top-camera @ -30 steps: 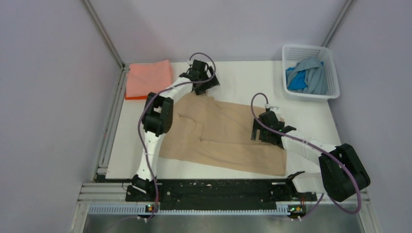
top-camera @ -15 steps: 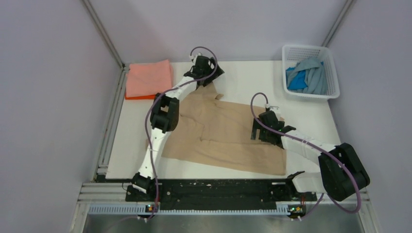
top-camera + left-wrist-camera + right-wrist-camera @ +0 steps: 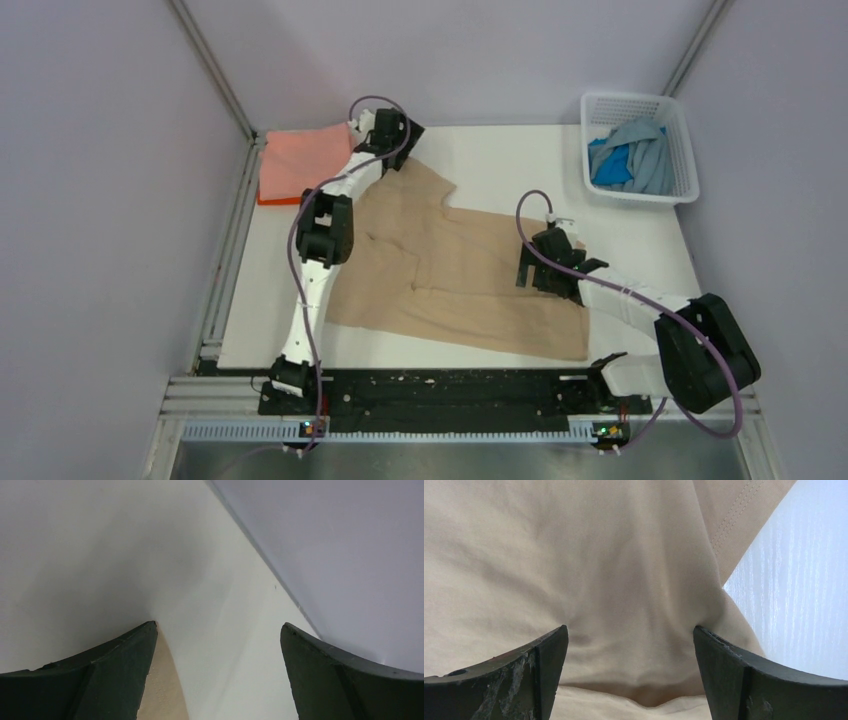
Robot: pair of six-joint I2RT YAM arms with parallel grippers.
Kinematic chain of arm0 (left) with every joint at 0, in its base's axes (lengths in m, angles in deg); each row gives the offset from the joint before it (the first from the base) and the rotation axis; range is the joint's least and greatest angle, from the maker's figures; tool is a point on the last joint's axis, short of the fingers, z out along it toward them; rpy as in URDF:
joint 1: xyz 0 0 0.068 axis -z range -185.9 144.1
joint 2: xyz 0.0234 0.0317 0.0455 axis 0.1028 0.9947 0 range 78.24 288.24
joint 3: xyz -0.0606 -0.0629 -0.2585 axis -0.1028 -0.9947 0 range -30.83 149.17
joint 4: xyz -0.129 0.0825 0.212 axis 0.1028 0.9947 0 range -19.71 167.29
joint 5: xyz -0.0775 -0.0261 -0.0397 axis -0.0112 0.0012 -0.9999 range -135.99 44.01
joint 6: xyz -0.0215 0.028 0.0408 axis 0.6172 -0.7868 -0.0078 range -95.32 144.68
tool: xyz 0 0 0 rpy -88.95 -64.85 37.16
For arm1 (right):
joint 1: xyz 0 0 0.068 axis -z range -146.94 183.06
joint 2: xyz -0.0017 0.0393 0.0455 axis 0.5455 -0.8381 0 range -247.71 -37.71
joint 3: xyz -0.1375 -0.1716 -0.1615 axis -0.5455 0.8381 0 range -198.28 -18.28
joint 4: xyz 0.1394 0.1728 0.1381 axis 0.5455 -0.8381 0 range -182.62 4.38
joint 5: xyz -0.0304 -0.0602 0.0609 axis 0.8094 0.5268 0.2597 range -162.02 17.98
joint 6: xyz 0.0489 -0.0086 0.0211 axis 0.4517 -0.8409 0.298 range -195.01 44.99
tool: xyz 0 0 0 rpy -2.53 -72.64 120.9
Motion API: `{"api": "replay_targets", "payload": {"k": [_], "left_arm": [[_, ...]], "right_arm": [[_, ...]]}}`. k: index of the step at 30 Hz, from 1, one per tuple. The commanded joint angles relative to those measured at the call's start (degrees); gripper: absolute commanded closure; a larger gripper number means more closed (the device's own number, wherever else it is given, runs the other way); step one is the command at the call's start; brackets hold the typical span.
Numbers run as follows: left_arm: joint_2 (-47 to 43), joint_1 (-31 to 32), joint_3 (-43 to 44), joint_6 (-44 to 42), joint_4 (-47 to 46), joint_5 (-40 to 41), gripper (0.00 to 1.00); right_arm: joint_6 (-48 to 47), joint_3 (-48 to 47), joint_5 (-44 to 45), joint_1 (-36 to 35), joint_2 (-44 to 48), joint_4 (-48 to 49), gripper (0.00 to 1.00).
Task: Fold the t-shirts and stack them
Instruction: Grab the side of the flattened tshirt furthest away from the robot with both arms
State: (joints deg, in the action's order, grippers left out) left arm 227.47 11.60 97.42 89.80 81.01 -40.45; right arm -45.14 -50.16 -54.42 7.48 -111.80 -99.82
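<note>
A tan t-shirt [image 3: 455, 275] lies spread across the middle of the table. My left gripper [image 3: 388, 135] hovers open at the back edge, just beyond the shirt's far corner and next to a folded salmon pink t-shirt [image 3: 305, 160] that rests on an orange one [image 3: 272, 199]. In the left wrist view the left gripper [image 3: 218, 624] holds nothing, with only a sliver of tan cloth [image 3: 161, 690] beside one finger. My right gripper [image 3: 533, 266] rests on the shirt's right part. In the right wrist view the right gripper [image 3: 630, 628] is open, its fingers set on puckered tan cloth [image 3: 624, 580].
A white lattice basket [image 3: 682, 150] at the back right holds blue [image 3: 610, 168] and light blue-grey [image 3: 645, 150] shirts. Walls close in the table at the back and both sides. Bare white table [image 3: 510, 165] lies between the tan shirt and the basket.
My left arm has swung left along the back edge, away from the tan shirt's far corner toward the pink stack. The corner now lies flat. The right arm has not moved.
</note>
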Motion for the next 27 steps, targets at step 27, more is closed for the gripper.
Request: {"api": "replay_targets", "payload": {"k": [27], "left_arm": [[-57.8,-2.2,-60.0,-22.5,9.6,2.0,0.01]], "right_arm": [[3.5,-1.1,-5.9,0.4,16.4,-9.3,0.01]]}}
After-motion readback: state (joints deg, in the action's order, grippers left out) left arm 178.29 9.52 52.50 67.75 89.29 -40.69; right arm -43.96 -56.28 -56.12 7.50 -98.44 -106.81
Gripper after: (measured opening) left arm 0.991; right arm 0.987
